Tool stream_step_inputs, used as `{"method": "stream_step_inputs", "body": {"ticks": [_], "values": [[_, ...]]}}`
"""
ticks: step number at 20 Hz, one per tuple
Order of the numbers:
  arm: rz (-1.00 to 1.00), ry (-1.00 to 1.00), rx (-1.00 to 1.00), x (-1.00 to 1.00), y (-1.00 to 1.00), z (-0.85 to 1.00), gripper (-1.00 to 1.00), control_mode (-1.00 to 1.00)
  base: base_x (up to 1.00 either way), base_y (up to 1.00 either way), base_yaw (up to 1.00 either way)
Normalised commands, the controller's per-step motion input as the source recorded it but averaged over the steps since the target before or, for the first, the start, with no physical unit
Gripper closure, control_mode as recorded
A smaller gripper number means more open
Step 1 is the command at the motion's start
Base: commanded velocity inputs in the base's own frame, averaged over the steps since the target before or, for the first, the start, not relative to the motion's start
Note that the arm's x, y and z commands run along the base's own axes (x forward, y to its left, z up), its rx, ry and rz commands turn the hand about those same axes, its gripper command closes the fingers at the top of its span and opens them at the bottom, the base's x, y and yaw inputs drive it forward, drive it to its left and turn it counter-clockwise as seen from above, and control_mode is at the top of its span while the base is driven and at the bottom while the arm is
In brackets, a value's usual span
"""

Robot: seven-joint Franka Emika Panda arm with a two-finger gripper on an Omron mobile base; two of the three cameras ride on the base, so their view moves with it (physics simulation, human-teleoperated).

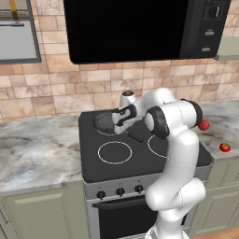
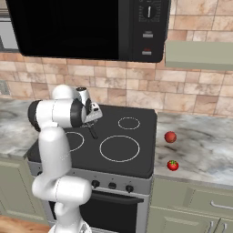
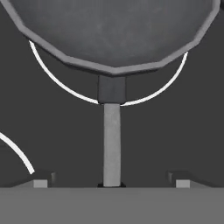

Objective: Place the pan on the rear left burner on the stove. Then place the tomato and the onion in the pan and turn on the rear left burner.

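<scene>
The pan [image 3: 113,30] sits on the rear left burner [image 3: 57,81] of the stove [image 1: 140,163]; the tool [image 3: 111,183] hovers open over its handle, fingers apart either side

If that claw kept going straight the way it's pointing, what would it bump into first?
Probably the pan handle: in the hand view it runs up the middle between the open gripper tips, over the stove. How far off is unclear.
</scene>
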Motion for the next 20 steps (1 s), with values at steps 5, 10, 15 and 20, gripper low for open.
{"method": "stream_step_inputs", "body": {"ticks": [5, 10, 15, 20], "values": [[-0.01, -0.03, 0.00, -0.03, -0.11, 0.33, -1.00, -1.00, 0.00, 0.00, 0.00], [-0.04, -0.01, 0.00, -0.11, -0.32, 0.40, -1.00, -1.00, 0.00, 0.00, 0.00], [-0.08, 0.00, 0.00, -0.22, -0.39, 0.31, -1.00, -1.00, 0.00, 0.00, 0.00], [-0.14, 0.00, 0.00, -0.32, -0.46, 0.19, -1.00, -1.00, 0.00, 0.00, 0.00]]}}
